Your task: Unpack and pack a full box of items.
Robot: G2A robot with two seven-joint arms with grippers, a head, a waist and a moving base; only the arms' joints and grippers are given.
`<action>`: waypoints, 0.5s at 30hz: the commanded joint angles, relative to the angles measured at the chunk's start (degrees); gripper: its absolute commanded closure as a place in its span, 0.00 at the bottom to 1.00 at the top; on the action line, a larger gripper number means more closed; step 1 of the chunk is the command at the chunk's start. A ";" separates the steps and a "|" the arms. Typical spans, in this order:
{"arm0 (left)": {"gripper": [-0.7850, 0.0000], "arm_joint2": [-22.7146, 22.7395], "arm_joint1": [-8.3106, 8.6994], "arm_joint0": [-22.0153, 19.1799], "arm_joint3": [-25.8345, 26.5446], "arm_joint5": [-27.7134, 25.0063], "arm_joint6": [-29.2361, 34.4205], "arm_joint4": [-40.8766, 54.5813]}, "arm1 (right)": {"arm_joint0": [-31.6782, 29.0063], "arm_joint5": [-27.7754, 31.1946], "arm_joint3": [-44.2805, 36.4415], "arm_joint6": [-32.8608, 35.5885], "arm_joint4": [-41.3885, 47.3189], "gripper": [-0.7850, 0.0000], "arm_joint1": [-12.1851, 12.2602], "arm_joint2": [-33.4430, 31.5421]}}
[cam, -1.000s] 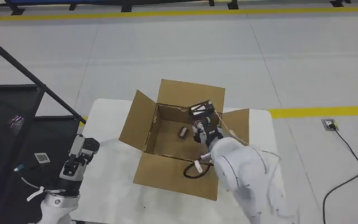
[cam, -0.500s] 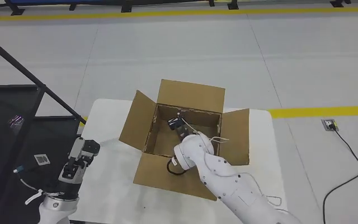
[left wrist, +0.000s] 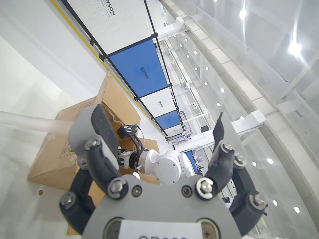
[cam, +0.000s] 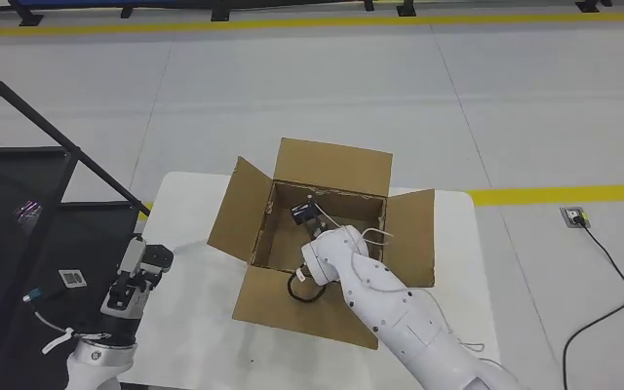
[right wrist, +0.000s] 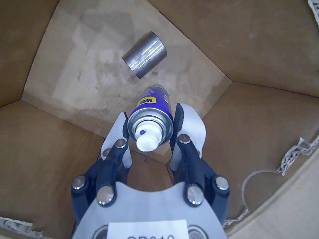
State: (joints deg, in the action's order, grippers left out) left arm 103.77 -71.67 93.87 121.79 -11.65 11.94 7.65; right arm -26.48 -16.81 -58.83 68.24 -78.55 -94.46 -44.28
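At the centre of the top view, an open cardboard box [cam: 334,164] is seen standing on the white desk [cam: 195,322], with its four flaps folded outward. The right arm [cam: 380,302] is bent into the box from the lower right of the frame, and its wrist is sunk below the rim. Inside the box, as seen in the right wrist view, a blue spray can [right wrist: 152,110] with a white nozzle is being released by the right end effector [right wrist: 152,116]. The two white fingers are opening on opposite sides of the can, just under its top rim. The can is seen with its nozzle turned toward the wrist camera and its base pointed at the bottom of the box; whether the base is touching the cardboard cannot be told. A short metal cylinder [right wrist: 144,54] is laid on its side on the bottom of the box, near the can but apart from it. Toward the lower left of the top view, the left end effector [cam: 151,258] is held over the left edge of the desk, well apart from the box. Its fingers are released and spread wide, with nothing between them, and are aimed upward toward the ceiling lights. A black surface [cam: 58,244] is seen beside the desk at the left edge of the frame, and a yellow line [cam: 546,195] is marked on the ground at the right.
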 commanded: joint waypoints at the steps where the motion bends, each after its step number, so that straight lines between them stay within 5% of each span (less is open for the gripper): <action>1: 0.00 0.23 -0.01 -0.34 0.24 1.08 -0.69 -0.31 | -0.33 0.35 -0.66 0.17 -0.36 0.42 0.04 -0.56; 3: 0.00 0.46 0.00 -0.59 0.46 2.01 -1.26 -0.90 | -0.73 0.66 -1.39 0.30 -0.74 0.40 0.13 -1.22; 5: 0.00 0.63 0.01 -0.90 0.55 3.00 -1.75 -1.59 | -1.19 0.92 -2.25 0.53 -1.28 0.19 0.25 -1.89; 9: 0.00 1.15 0.13 -1.93 -0.18 5.33 -2.27 -4.41 | -2.89 1.23 -6.27 0.30 -2.06 0.00 0.75 -4.08; 15: 0.00 -0.33 0.58 -5.28 -3.48 7.53 1.19 -10.30 | -11.67 2.97 -28.40 0.93 -1.92 0.00 3.11 -12.73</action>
State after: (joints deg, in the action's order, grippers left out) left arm 104.11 -71.18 89.40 119.12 -4.25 12.01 -1.45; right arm -35.59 -14.28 -80.26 69.04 -80.12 -91.90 -54.80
